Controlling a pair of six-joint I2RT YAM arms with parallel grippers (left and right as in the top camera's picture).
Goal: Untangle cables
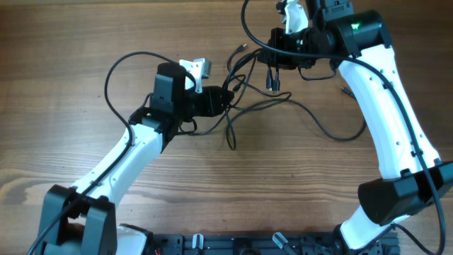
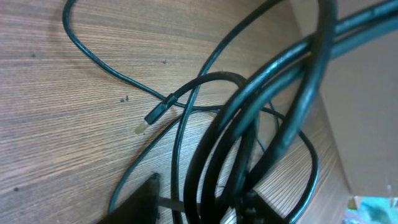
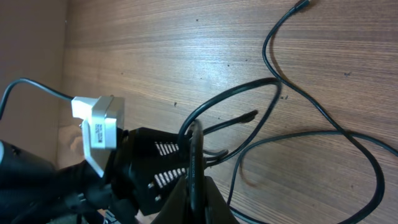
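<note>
The cables (image 1: pixel 249 79) are thin black cords tangled on the wooden table between my two grippers. My left gripper (image 1: pixel 221 99) is closing on a bunch of the cords, which rise between its fingers (image 2: pixel 199 208) toward the upper right. A cord end with a small plug (image 2: pixel 152 117) lies on the wood beyond. My right gripper (image 1: pixel 272 44) is shut on one black cord (image 3: pixel 194 155) that stands upright between its jaws (image 3: pixel 196 193), well above the table. A plug (image 1: pixel 272 82) hangs under it. A long loose cord (image 1: pixel 333 133) trails right across the table.
The left arm's wrist with its white camera (image 3: pixel 98 121) sits close to my right jaws. The left arm's own thick cable (image 1: pixel 113 71) loops to its left. A black base rail (image 1: pixel 233 245) runs along the front edge. Bare wood (image 1: pixel 233 184) lies in front.
</note>
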